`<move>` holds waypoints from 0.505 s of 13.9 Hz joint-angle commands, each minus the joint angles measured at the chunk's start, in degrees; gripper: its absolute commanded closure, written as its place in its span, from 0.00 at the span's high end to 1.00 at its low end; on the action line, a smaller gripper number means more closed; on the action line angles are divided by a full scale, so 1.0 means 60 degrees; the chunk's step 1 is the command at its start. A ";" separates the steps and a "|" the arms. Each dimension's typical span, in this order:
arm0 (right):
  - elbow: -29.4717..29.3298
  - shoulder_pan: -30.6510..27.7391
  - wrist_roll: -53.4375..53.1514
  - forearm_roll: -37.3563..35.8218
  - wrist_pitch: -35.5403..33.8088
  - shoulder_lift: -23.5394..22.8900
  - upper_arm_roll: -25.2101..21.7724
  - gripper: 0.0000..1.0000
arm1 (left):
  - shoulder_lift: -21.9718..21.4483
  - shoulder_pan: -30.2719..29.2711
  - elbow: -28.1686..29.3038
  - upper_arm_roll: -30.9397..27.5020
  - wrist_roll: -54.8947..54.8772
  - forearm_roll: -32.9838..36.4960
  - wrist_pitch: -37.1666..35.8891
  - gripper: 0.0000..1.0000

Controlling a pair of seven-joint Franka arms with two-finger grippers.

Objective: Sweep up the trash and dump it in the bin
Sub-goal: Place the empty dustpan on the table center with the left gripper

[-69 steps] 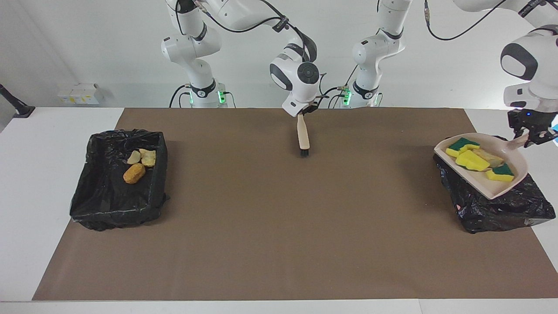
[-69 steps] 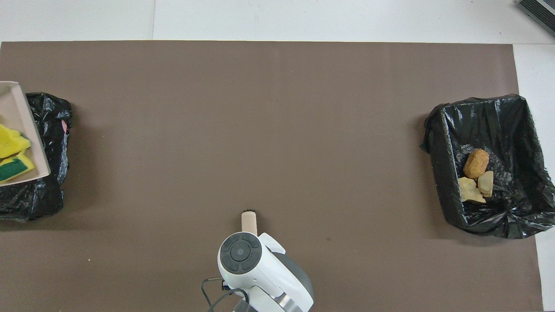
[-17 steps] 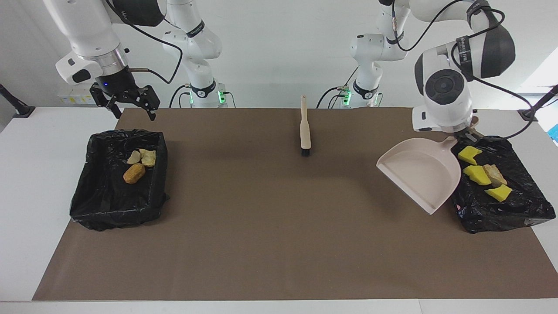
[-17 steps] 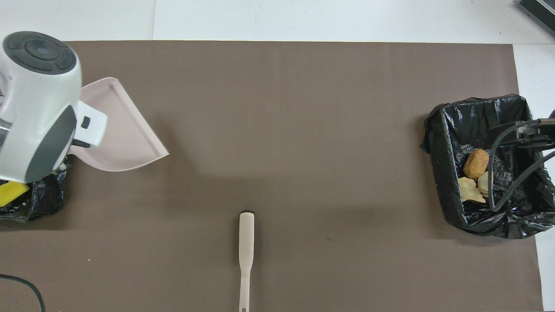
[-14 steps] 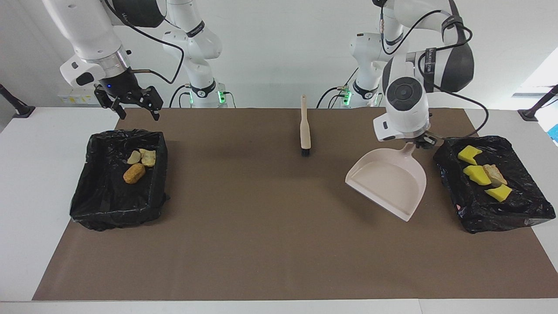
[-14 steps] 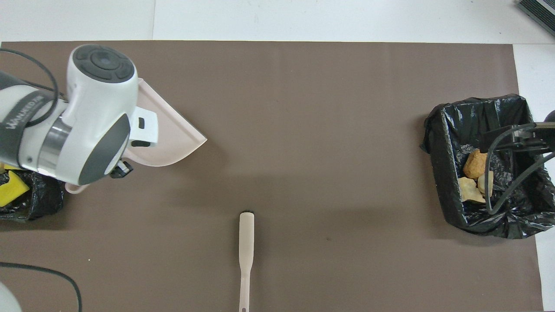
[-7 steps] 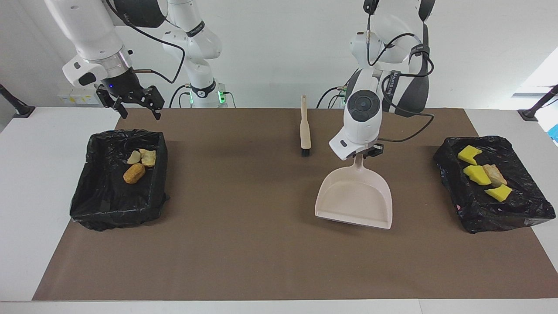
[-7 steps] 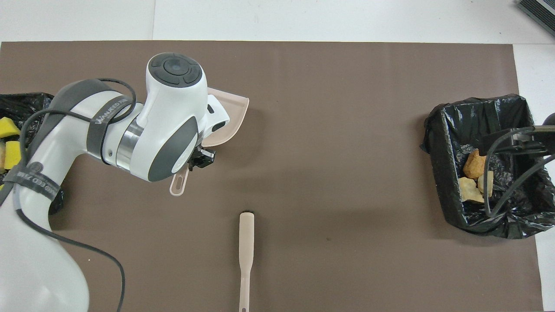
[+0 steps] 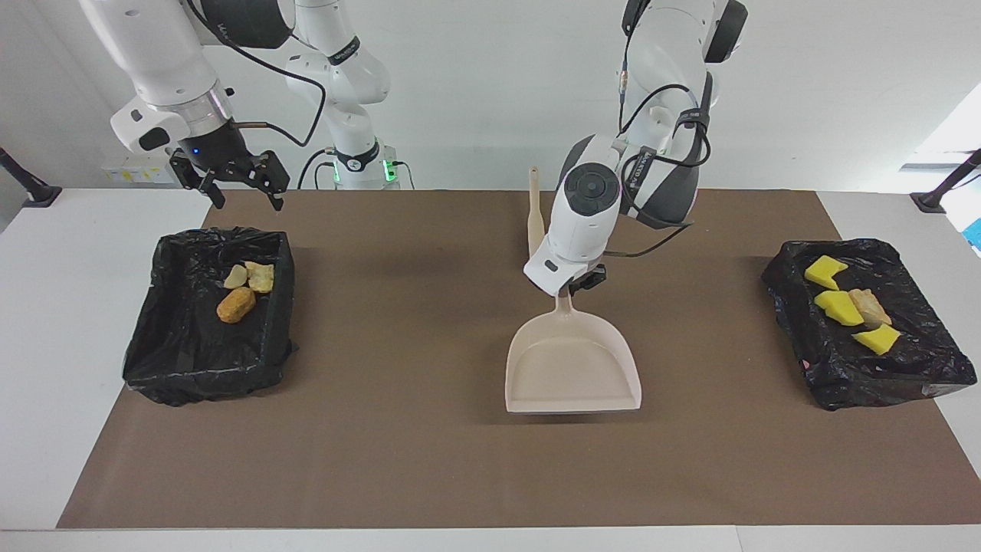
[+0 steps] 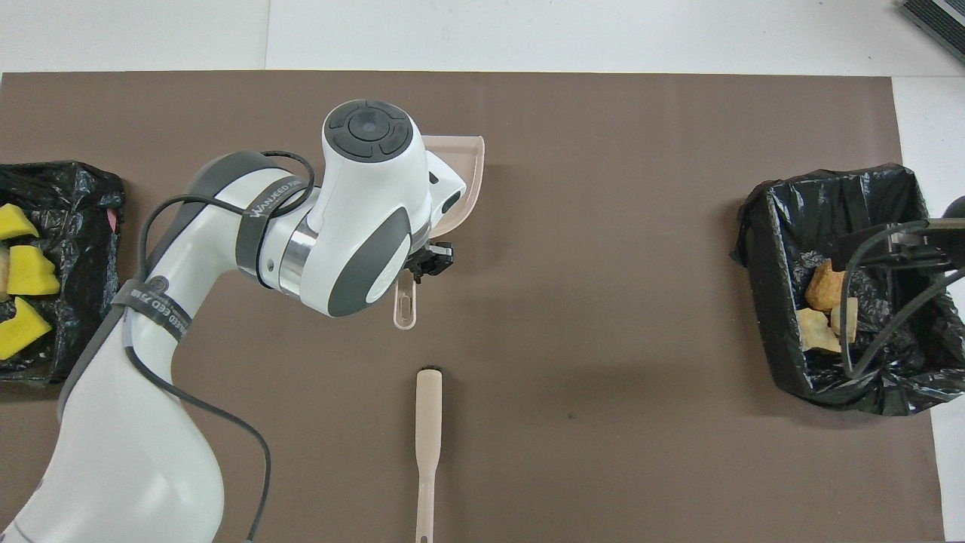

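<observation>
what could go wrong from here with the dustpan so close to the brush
The left gripper holds the empty dustpan by its handle over the middle of the mat, just past the brush lying there. If it sets the pan down carelessly, the arm or handle could knock the brush. Gripped only at the handle, the pan might also tilt or slip. The right gripper hangs open over the bin with the bread lumps; lowering could snag the liner.
</observation>
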State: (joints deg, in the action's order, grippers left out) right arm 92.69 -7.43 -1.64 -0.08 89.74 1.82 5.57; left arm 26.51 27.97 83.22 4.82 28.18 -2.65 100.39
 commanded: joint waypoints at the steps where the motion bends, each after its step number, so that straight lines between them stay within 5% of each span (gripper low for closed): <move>1: 0.0181 -0.0079 0.0053 0.0218 0.0087 0.0179 0.0024 1.00 | 0.0327 0.0275 0.0059 -0.0188 0.0152 -0.0275 0.0436 0.00; 3: 0.0181 -0.0079 0.0053 0.0218 0.0087 0.0179 0.0024 1.00 | 0.0298 0.0318 0.0352 -0.0188 0.0021 -0.0290 0.0597 0.00; 7: 0.0181 -0.0065 0.0053 0.0218 0.0087 0.0179 0.0024 1.00 | 0.0210 0.0450 0.1113 -0.0173 -0.0009 -0.0290 0.1151 0.29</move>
State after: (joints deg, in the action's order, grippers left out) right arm 92.69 -7.42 -1.64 -0.08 89.74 1.82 5.57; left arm 29.32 29.41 86.08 4.86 28.30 -3.59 104.00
